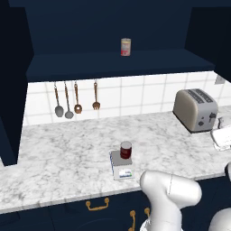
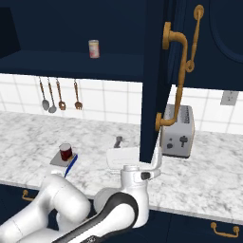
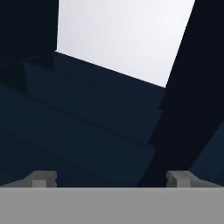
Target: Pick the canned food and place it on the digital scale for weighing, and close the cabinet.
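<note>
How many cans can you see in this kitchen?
2. The canned food, short with a dark red label, stands on the digital scale on the counter. A taller pale can stands on the shelf inside the open cabinet. Others may hide behind its doors.

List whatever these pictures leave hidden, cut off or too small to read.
- Digital scale display: too small to read, left base view.
- Digital scale's near side, right base view: behind the arm.
- Toaster left end, right base view: covered by the open cabinet door.
- Tool: the hand view shows its fingertips apart before dark blue panels; which cabinet part they face is unclear.
- Tall can label: too small to read.
</note>
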Robot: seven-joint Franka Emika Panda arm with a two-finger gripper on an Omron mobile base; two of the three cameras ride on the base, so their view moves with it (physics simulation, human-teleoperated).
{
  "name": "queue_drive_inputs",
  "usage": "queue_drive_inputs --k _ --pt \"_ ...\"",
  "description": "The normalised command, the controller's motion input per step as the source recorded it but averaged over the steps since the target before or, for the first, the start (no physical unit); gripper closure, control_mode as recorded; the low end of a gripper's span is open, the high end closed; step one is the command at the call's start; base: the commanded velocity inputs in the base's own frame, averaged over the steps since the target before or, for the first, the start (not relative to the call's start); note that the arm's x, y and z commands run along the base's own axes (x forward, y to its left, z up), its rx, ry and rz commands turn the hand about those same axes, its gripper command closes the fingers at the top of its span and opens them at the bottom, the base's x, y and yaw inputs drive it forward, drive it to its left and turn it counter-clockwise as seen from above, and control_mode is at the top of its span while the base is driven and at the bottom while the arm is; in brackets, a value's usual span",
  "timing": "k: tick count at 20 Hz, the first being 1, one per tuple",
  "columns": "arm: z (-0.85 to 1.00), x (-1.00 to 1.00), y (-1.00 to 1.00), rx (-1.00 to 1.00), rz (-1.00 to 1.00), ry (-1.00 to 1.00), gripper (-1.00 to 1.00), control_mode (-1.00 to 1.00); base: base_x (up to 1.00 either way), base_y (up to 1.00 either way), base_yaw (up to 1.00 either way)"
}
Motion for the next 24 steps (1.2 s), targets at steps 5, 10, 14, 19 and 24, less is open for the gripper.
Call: queue_drive_inputs --k 5,10,14,19,24 --pt "-0.07 0.12 -0.74 0.0 -0.23 0.0 -1.0 -1.0 0.0 0.0 0.0" --pt "0.0 0.0 -0.89 0.0 -0.23 -0.02 -1.0 -1.0 0.0 0.0 0.0" --pt "-0.04 0.0 -0.78 0.0 -0.2 0.0 -1.0 -1.0 0.0 0.0 0.0" --pt "0.21 0.0 -0.63 0.0 -0.16 -0.04 -1.0 -1.0 0.0 0.0 0.0" --pt "0.58 -0.09 -0.27 0.0 -0.02 -0.18 -1.0 -1.0 0.0 0.0 0.0"
